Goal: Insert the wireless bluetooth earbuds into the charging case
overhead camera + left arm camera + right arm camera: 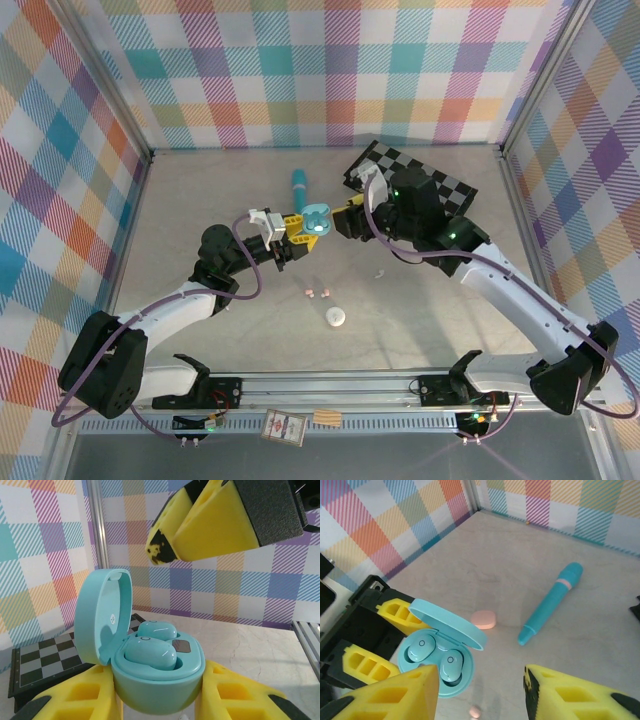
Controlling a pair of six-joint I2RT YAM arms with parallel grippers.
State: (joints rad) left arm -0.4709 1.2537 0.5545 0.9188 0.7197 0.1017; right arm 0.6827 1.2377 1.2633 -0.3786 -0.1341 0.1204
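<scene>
Teal earbuds (150, 654) seated, apparently fully, in open teal case (160, 686).

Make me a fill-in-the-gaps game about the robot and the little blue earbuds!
The left gripper holds a teal charging case whose lid is ____.
Inside it sit ____ light blue earbuds.
The teal pen lies on the ____.
The right gripper holds ____.
Missing words: open; two; table; nothing.
</scene>
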